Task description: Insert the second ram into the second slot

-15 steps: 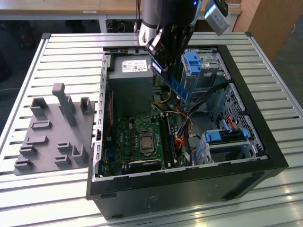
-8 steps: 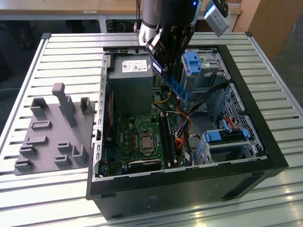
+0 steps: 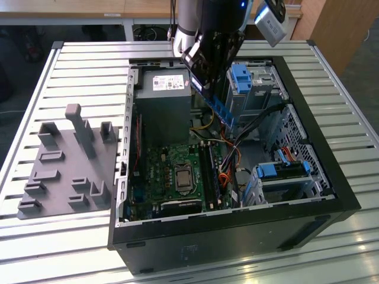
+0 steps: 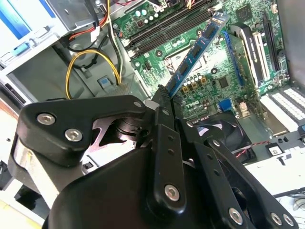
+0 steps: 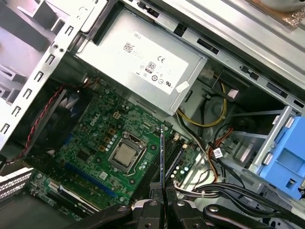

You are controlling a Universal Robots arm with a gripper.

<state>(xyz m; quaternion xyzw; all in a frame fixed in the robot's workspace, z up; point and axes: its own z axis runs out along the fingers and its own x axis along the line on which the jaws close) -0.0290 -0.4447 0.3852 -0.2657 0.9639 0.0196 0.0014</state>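
Starting at the exterior view's left, a gray fixture tray [image 3: 62,171] with upright pegs lies on the slatted metal table [image 3: 89,65], just beside the open computer case [image 3: 237,242], which rests on its side. Inside the case, the gray power supply [image 3: 161,103] sits toward the far wall. The green motherboard [image 3: 166,171] with its processor socket [image 3: 182,177] lies nearer the camera, and the dark memory slots [image 3: 210,171] run alongside that socket on the exterior view's right. Above them the gripper [image 3: 203,74] hangs over the case interior, its fingers clenched on one end of the second ram [image 3: 218,109]. The blue stick slants downward in the air between the power supply and a blue drive-bay latch [image 3: 241,77], clear of the slots and not seated in any. In the second wrist view the second ram [image 4: 198,50] reaches out from the gripper [image 4: 162,93] over the board, its far end near the memory slots [image 4: 171,24]. In the first wrist view the second ram [image 5: 162,157] appears edge-on as a thin line rising from the gripper [image 5: 162,188] over the slots. Farther toward the exterior view's right, another blue latch [image 3: 281,171] sits on the lower drive cage.
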